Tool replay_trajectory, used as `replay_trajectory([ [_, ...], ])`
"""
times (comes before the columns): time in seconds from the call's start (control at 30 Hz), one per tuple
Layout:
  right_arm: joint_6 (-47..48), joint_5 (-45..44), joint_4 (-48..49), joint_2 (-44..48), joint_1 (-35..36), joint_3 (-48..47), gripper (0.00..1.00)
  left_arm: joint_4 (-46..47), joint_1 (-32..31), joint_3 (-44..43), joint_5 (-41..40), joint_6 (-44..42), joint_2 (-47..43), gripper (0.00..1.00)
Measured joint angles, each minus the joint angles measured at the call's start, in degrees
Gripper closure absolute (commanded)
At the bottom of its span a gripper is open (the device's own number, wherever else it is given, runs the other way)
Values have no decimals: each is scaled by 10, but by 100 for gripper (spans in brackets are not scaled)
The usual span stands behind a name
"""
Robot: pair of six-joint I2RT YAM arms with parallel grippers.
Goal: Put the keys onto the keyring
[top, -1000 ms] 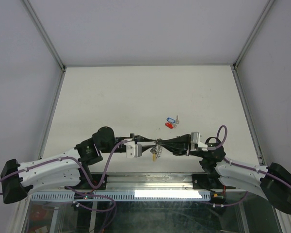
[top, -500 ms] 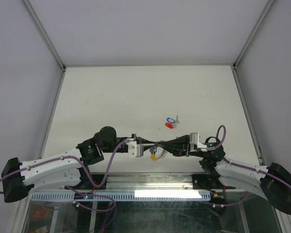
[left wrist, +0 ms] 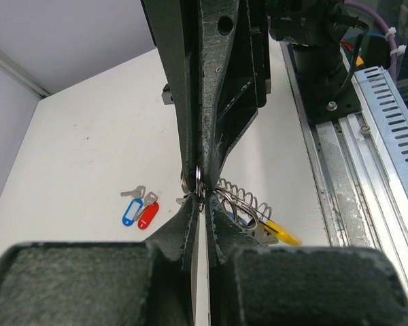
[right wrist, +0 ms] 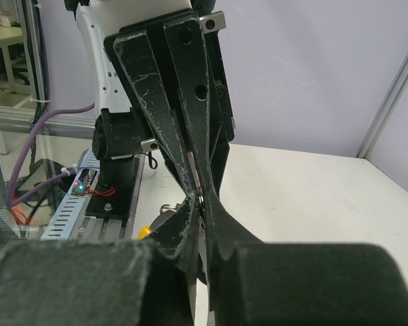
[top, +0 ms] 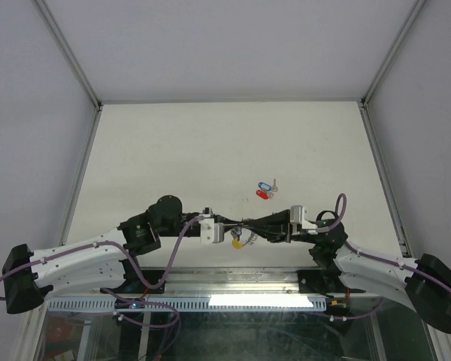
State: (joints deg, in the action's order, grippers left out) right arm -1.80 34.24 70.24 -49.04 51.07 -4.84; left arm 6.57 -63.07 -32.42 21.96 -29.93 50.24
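Both the left gripper and the right gripper are pinching shut, tip to tip, on the keyring, which is hanging just beneath them.

A robotics lab cell: pale panels on aluminium posts wall the white tabletop beyond the left gripper; slotted cable duct behind.

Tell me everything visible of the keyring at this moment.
The keyring is a thin wire loop, mostly silvery and coil-like, with one yellow section at its low end. It dangles tilted over the white table, right where the shut left gripper and shut right gripper meet tip to tip. Which one pinches it cannot be told.
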Motion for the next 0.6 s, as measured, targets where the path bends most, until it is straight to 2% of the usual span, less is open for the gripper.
replay_trajectory([
  [0.1,9,-10,-28,19,0,0,74,-27,0,-13,-10,-13,0,100],
  [0.2,23,-27,-61,54,0,0,68,-69,0,-32,-26,-33,0,100],
  [0.4,55,-63,-149,133,0,0,66,-187,0,-96,-71,-90,16,100],
  [0.6,74,-91,-209,165,0,0,66,-309,0,-182,-115,-154,80,100],
])
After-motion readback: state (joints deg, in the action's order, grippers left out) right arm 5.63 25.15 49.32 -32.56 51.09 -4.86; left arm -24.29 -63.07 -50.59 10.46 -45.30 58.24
